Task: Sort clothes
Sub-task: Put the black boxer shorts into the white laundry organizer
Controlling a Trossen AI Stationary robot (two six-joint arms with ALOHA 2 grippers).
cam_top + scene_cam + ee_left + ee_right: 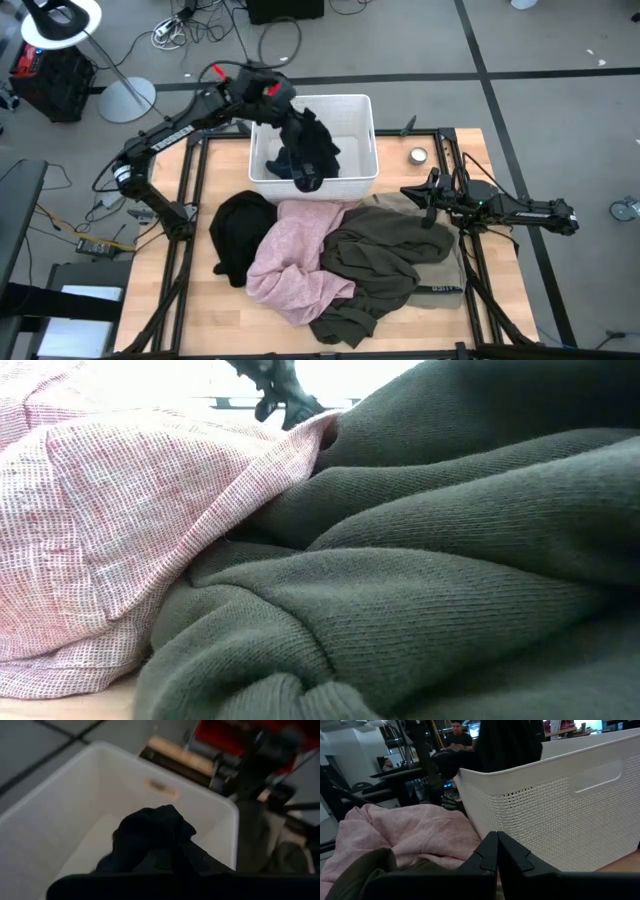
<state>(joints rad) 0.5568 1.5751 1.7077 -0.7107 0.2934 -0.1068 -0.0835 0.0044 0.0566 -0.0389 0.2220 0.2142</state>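
My left gripper (289,112) is over the white bin (362,108), shut on a dark teal-blue garment (306,152) that hangs from it into the bin (100,785). The rest of the clothes lie in a heap on the table in front of the bin. They are a black one (240,232), a pale pink one (298,258), an olive-brown one (385,255) and a grey-beige one (450,287) mostly under the olive. My right gripper (408,192) (496,851) is shut and holds nothing, level by the bin's right front corner. My left gripper holds the dark teal-blue garment by a bunched upper part (156,827), coming from above at a slant. The cloth itself hides the fingertips. The garment hangs slack below the gripper inside the bin walls, its lower end (308,181) near the bin's front wall. Whether it rests on the bin floor I cannot tell.
The bin's woven wall (555,815) stands close in front of my right gripper, with the pink garment (405,830) beside it. A small round tin (418,155) sits right of the bin. In the low view, pink (100,510) and olive (450,560) cloth fill the foreground. People sit beyond the table.
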